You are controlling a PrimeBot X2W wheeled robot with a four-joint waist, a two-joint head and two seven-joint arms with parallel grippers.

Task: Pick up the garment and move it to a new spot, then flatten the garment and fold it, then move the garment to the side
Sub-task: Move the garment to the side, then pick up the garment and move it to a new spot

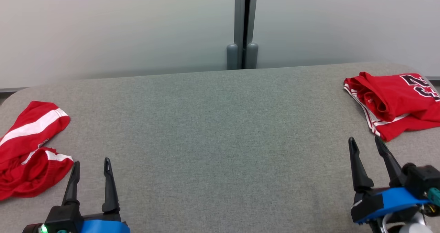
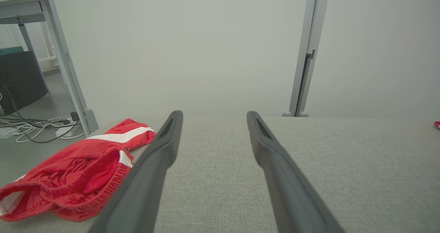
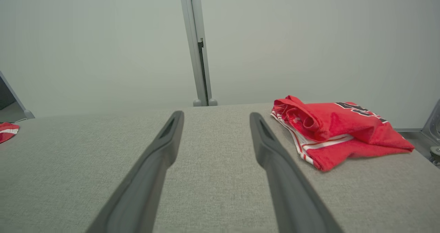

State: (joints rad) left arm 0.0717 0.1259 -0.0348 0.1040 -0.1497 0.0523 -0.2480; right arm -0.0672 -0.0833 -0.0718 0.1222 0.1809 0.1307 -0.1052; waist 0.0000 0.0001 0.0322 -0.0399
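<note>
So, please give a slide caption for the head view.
Left gripper and right gripper both open over grey table; crumpled red shorts left, folded red jersey right.

Table (image 1: 220,123) lies bare between red shorts (image 1: 29,154) and apparently folded jersey (image 1: 395,100).

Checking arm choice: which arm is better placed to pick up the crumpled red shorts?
Left. The open left claw sits beside the shorts; the right claw is far off, by the folded jersey.
</note>
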